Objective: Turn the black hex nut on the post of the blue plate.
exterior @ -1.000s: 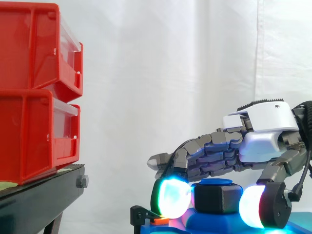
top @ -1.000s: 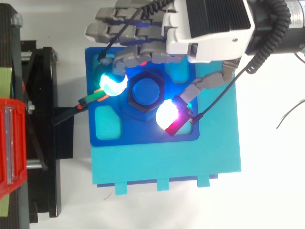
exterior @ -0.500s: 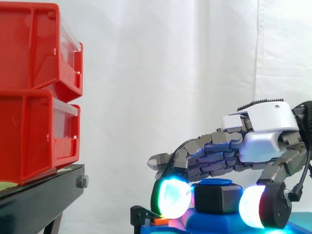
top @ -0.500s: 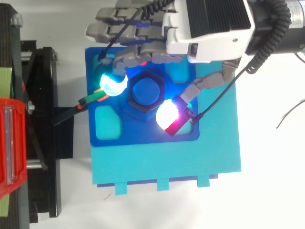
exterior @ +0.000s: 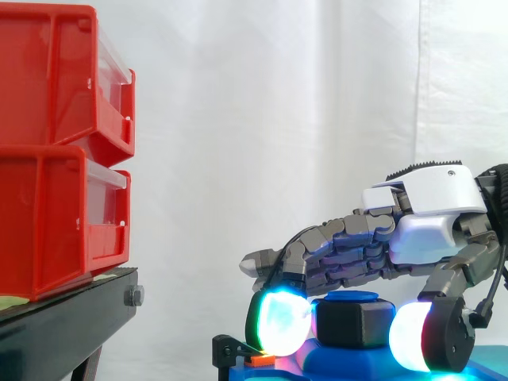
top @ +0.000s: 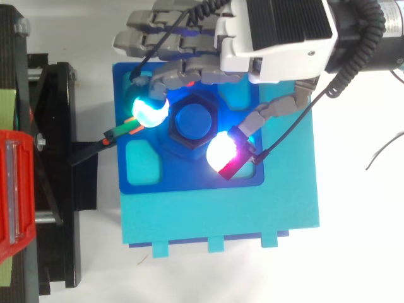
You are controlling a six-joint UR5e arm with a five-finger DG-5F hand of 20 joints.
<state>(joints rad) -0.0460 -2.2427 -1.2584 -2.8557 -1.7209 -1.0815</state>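
Nothing moved: hand (top: 278, 31) pads (top: 222, 151) clamp the black hex nut (exterior: 349, 324), mid blue plate (top: 189, 180); side view shows pads level with its flanks.

The hand (top: 278, 35) comes in from 3 o'clock in the top view, palm down. A bent finger and the thumb pinch the nut (exterior: 349, 325).

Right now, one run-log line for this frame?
phase: grasp | hand: shut on black hex nut, pads on opposite sides | nut: on post of blue plate
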